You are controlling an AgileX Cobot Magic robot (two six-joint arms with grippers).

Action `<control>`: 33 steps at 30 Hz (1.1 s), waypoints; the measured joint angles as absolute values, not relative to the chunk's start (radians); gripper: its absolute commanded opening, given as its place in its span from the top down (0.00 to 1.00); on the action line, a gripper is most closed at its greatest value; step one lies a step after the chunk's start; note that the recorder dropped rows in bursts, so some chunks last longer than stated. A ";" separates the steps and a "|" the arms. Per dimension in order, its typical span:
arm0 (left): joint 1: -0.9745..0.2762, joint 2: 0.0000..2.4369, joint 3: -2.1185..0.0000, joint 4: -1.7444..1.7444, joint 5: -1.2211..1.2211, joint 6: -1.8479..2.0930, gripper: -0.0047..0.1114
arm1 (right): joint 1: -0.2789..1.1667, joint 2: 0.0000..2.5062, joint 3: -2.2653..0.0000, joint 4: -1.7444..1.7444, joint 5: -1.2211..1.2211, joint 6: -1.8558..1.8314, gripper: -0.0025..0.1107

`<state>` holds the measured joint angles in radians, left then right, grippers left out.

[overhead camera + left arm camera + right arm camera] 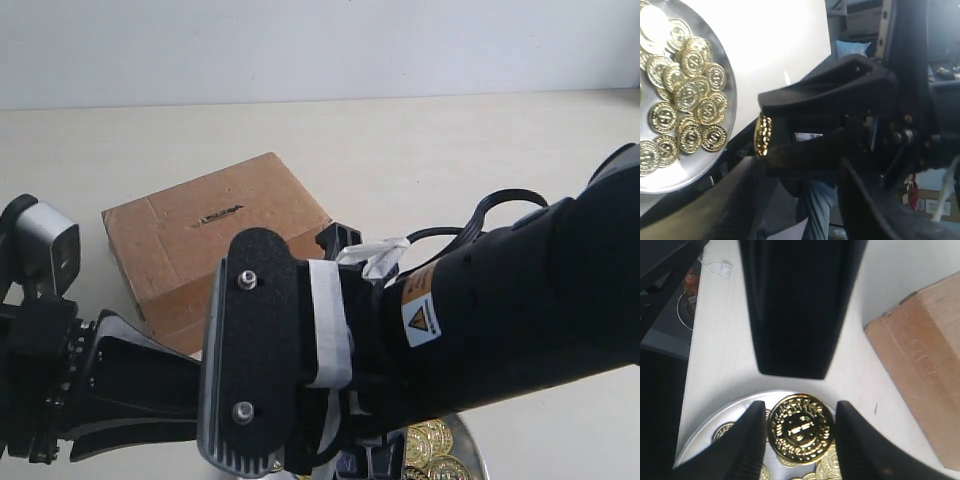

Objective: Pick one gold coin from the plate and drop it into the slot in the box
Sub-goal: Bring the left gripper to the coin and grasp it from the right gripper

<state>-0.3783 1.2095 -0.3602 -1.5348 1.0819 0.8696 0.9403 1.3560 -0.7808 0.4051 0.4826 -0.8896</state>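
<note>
My right gripper (801, 432) is shut on a gold coin (801, 428), its flat face towards the wrist camera, well above the silver plate (715, 422). In the left wrist view this coin (763, 136) shows edge-on at the right gripper's black fingertips, clear of the plate (700, 172) and its several loose coins (687, 95). The left gripper (800, 210) stands open and empty beside the plate. The brown cardboard box (220, 245) lies behind, with its dark slot (218, 213) on top. In the exterior view the right arm (480, 310) hides most of the plate (472, 450).
The box's edge (925, 375) lies close to the plate in the right wrist view. A blurred black part (795, 305) hangs above the held coin. The left arm and its camera (40, 300) sit at the table's left.
</note>
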 measured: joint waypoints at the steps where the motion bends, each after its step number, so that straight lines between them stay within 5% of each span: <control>1: -0.380 1.210 -0.362 -1.535 1.068 0.867 0.54 | 0.940 1.356 -0.781 0.405 0.483 -0.887 0.77; 33: -0.482 1.349 -0.436 -1.558 0.952 0.935 0.59 | 0.940 1.356 -0.783 0.397 0.455 -0.856 0.77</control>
<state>-0.4824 1.3492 -0.4360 -1.5584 0.9517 0.9350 0.9403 1.3560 -0.7833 0.3967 0.4547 -0.8555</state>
